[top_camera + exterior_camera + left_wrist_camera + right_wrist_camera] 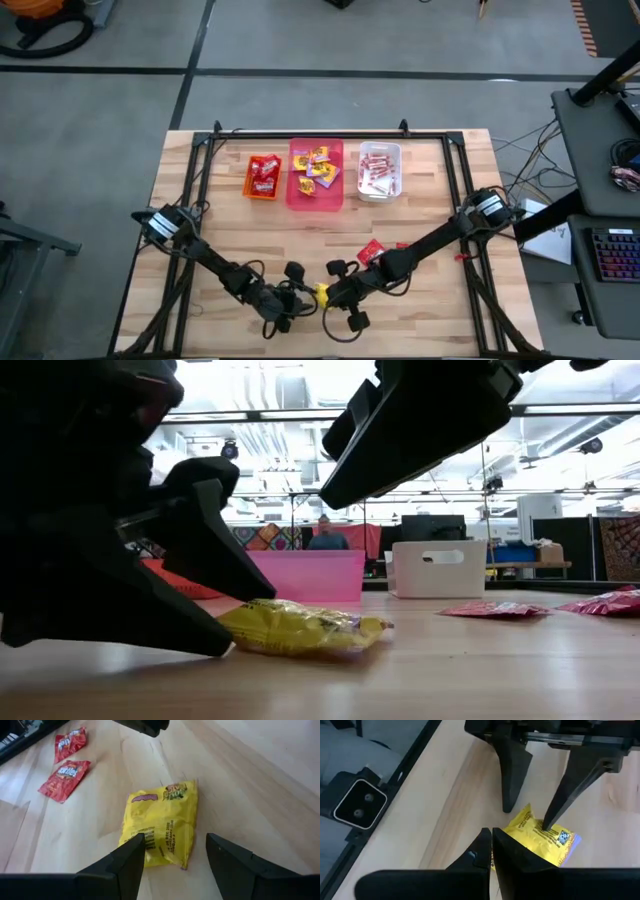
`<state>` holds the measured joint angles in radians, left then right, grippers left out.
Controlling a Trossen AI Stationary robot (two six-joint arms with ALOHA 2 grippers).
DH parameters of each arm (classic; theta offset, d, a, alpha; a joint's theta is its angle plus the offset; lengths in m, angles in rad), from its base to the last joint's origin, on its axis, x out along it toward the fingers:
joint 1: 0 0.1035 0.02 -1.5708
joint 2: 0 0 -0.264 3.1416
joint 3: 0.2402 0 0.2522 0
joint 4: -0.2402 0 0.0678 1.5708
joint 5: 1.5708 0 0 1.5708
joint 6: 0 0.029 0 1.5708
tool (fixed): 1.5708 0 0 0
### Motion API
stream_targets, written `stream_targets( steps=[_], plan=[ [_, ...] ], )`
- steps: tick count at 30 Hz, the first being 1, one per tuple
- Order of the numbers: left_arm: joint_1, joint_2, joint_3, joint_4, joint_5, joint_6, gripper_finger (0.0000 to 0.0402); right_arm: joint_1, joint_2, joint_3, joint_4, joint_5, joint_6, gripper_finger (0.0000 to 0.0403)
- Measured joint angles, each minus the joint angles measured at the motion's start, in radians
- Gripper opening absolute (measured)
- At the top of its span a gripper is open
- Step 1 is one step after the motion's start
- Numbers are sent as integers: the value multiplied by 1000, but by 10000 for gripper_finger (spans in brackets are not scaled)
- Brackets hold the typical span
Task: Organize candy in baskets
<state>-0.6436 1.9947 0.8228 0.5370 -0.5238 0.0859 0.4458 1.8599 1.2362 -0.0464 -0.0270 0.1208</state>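
A yellow candy packet lies flat on the table near its front edge; it also shows in the left wrist view. My left gripper is open and low over the packet's near end. My right gripper is shut and empty, raised above the table just beside the packet. Two red packets lie on the wood farther off. The orange basket, pink basket and white basket stand in a row at the far side, each holding candy. My left gripper is open over the yellow packet, its fingers slanting down from the table's left. One fingertip stands on the packet's top face near one edge. The other fingertip stands on the bare wood beside it. The packet lies flat on the table.
A red packet lies on the wood by my right arm; two show in the low view. A black frame borders the table's far edge and sides. A person stands far behind the table.
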Motion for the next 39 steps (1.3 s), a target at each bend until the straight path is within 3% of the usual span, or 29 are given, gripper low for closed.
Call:
stream_targets(
  steps=[6, 16, 26, 33, 39],
  plan=[
    [9, 20, 1, 4, -7, -13, 161, 0, -1, -2, -2, -9, 17, 8],
    [14, 20, -1, 5, -58, -86, 9, 1, -7, -6, -9, -11, 13, 8],
    [14, -129, -81, -2, -96, -236, 1, 10, -135, -7, -50, 25, -52, 8],
    [14, -322, -228, 186, -122, -358, 0, 40, -206, -18, -29, 246, -136, 8],
    [11, -461, -353, 358, -117, -559, 0, 54, -207, -36, 23, 425, -193, 8]
  ],
)
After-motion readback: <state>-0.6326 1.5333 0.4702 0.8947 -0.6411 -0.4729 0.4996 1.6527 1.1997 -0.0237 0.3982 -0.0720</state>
